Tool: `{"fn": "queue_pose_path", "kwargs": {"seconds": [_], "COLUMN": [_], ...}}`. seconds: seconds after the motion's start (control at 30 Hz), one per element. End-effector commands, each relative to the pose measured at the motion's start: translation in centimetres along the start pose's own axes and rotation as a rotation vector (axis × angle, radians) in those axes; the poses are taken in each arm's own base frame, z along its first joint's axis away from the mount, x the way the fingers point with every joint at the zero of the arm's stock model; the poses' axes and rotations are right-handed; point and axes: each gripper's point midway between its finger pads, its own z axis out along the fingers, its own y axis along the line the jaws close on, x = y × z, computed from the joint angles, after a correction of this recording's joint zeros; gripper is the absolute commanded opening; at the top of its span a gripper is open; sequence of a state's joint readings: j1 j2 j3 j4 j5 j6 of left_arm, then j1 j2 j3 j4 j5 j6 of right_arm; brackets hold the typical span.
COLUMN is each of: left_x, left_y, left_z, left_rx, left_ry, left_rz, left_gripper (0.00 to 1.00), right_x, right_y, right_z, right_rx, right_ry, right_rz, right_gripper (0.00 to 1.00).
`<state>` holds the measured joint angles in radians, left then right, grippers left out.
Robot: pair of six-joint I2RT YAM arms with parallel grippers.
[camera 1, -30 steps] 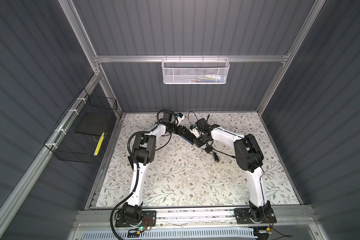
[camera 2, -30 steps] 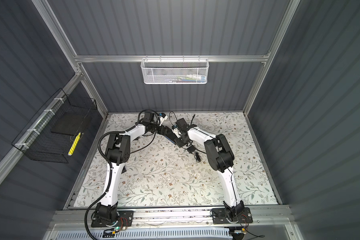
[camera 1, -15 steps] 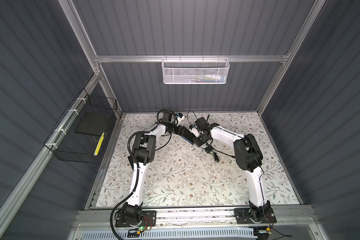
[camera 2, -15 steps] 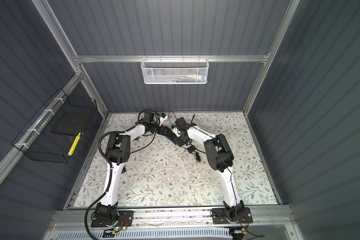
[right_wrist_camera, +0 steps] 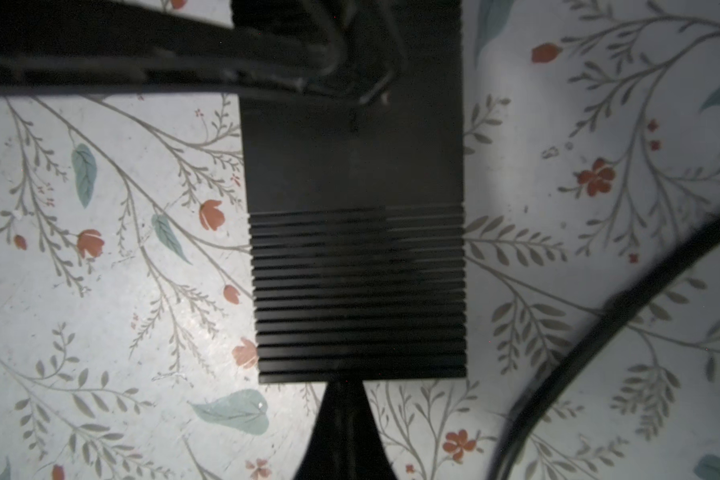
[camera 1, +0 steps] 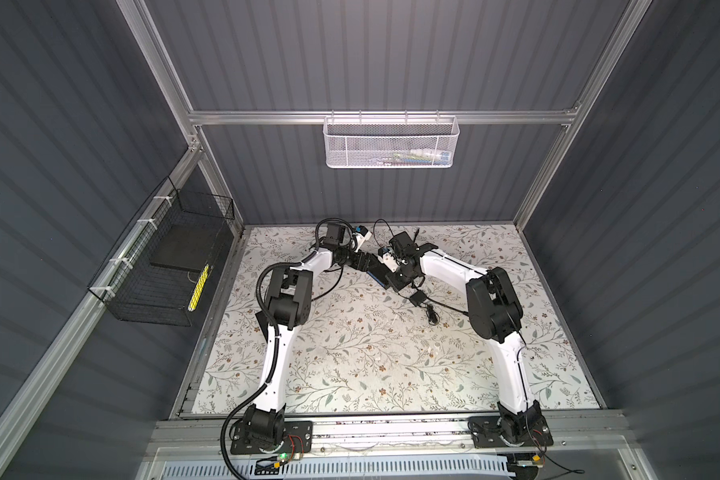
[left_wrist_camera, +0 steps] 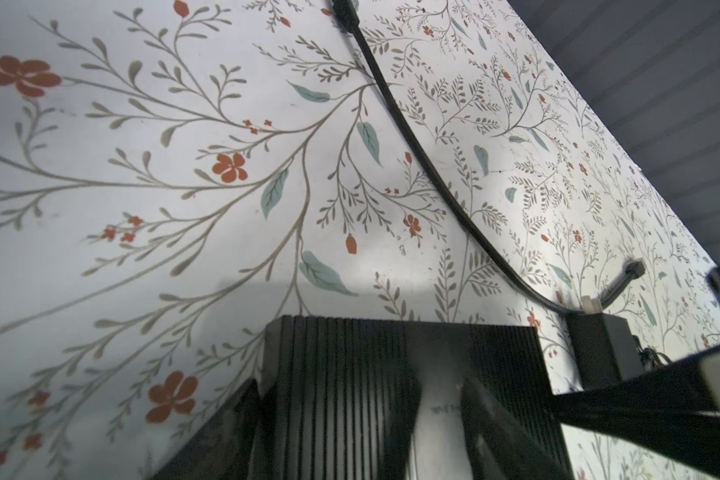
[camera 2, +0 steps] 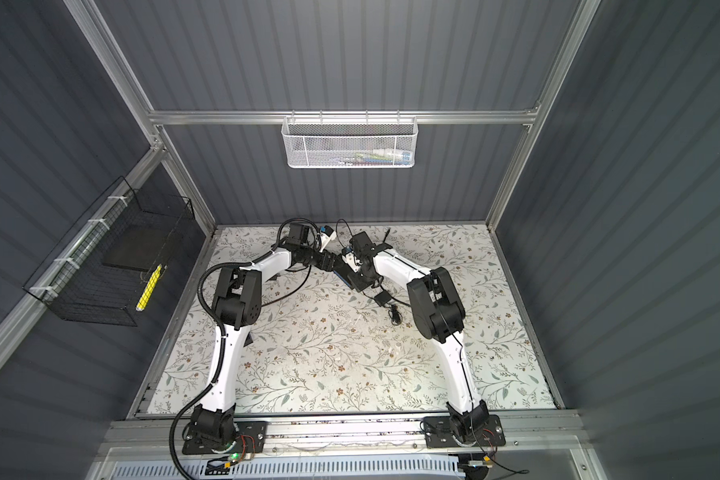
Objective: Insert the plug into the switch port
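A flat black ribbed box (camera 1: pixel 381 279) with a blue long face lies at the back middle of the floral mat; the switch port on it is hidden. My left gripper (left_wrist_camera: pixel 362 436) reaches over the box's ribbed top from one long side, as also seen in a top view (camera 2: pixel 329 262). My right gripper (right_wrist_camera: pixel 341 399) is shut, and its joined tips touch the box's (right_wrist_camera: pixel 358 249) short end with nothing visible between them. A black cable (left_wrist_camera: pixel 433 174) runs from a small adapter block (camera 1: pixel 417 298) to a thicker end, the plug (camera 1: pixel 433 319), loose on the mat.
A white mesh basket (camera 1: pixel 391 143) hangs on the back wall. A black wire basket (camera 1: pixel 163 266) hangs on the left wall. Another stretch of black cable (right_wrist_camera: pixel 599 328) curves beside the right gripper. The two arms' elbows rise over the mat on either side.
The right arm has edged slightly left toward the box and its jaws have closed the last bit. The left arm and the box have stayed put.
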<state>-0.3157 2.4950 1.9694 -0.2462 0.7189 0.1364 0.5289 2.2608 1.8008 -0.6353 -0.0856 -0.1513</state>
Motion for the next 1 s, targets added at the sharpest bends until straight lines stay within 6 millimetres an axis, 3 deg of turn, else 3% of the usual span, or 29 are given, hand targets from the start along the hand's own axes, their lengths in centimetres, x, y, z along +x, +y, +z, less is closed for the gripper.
{"fn": "queue_pose_path", "kwargs": {"seconds": [0.0,0.23,0.43,0.63,0.77,0.97], "left_x": [1.8,2.0,1.7,1.4,1.3,1.3], "left_y": [-3.5,-2.2,0.0,0.6,0.5,0.4], "left_z": [2.2,2.1,1.3,0.8,0.8,0.8], "left_rx": [0.137,0.084,0.017,-0.012,-0.011,-0.009], "left_ry": [0.063,0.068,0.045,0.039,0.038,0.035], "left_rz": [-0.013,-0.025,-0.056,-0.057,-0.056,-0.057], "left_gripper": [0.76,0.74,0.74,0.74,0.74,0.74], "right_x": [-2.4,-0.9,2.5,4.6,4.7,3.4], "right_y": [-0.3,-0.8,-1.1,-0.7,-0.1,0.9], "right_z": [0.2,-0.9,-2.9,-3.8,-3.6,-3.1], "right_rx": [0.004,0.036,0.053,0.040,0.006,-0.053], "right_ry": [-0.071,-0.034,0.012,0.039,0.041,0.014], "right_rz": [-0.026,-0.026,0.011,0.032,0.040,0.043], "right_gripper": [0.00,0.02,0.15,0.27,0.32,0.34]}}
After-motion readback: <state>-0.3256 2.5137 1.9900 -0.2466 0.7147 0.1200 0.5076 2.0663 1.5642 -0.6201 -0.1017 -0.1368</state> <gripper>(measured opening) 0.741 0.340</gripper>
